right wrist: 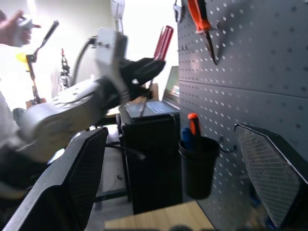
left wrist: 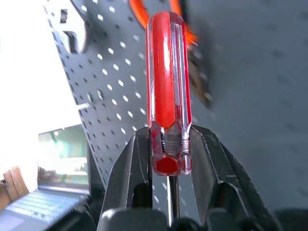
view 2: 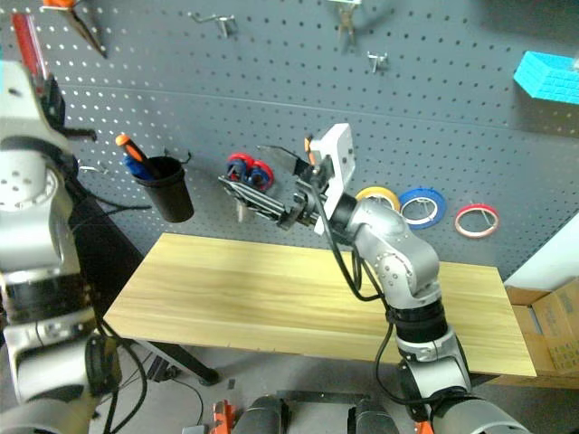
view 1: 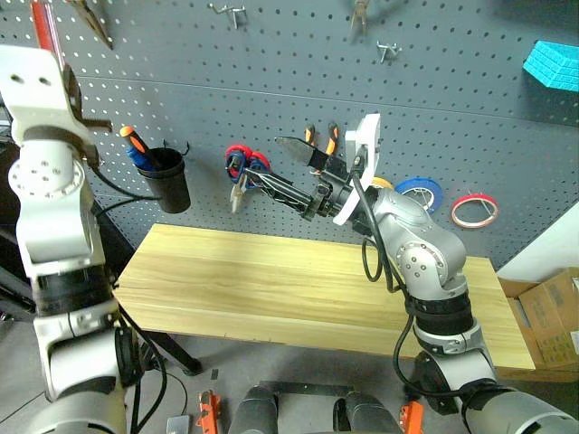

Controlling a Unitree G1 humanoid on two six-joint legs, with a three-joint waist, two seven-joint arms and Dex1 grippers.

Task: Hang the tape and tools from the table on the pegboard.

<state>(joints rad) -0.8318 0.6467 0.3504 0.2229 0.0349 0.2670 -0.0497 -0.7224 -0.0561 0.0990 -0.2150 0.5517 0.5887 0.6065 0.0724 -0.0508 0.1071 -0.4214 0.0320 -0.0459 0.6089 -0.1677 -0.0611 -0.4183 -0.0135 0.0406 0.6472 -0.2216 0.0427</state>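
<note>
Bench (view 1: 271, 289): pale wooden top with long grain, standing just in front of the wall panel; its far edge runs along the panel, its near edge faces the robot.
Pegboard (view 1: 452, 81): dark grey, rows of small holes, with bare metal hooks (view 1: 231, 13) near the top.
Left gripper (left wrist: 168, 159): raised at the upper left of the head views, close to the pegboard; jaws clamped on the red-handled screwdriver (left wrist: 167, 91), gripped at the handle's base so the clear red handle sticks out beyond the fingertips.
Right gripper (view 1: 303, 167): held above the bench's far edge, pointing toward the left along the board; jaws wide apart with nothing between them.
Red tape (view 1: 474, 211): hanging on the board at the right, next to a blue roll (view 1: 419, 192).
Yellow roll (view 2: 378, 195): just left of the blue one.
Pliers (view 2: 77, 23): orange handles, hanging at the board's upper left, near the left gripper.
Black cup (view 1: 167, 179): hooked on the board above the bench's left end, holding an orange-handled screwdriver (view 1: 133, 143).
Red-handled scissors (view 1: 244, 163): on the board beside the right gripper.
Room: cardboard box (view 1: 547, 316) at the right, laptop (left wrist: 53, 178) past the board's left edge.
Writing: none that can be read.
</note>
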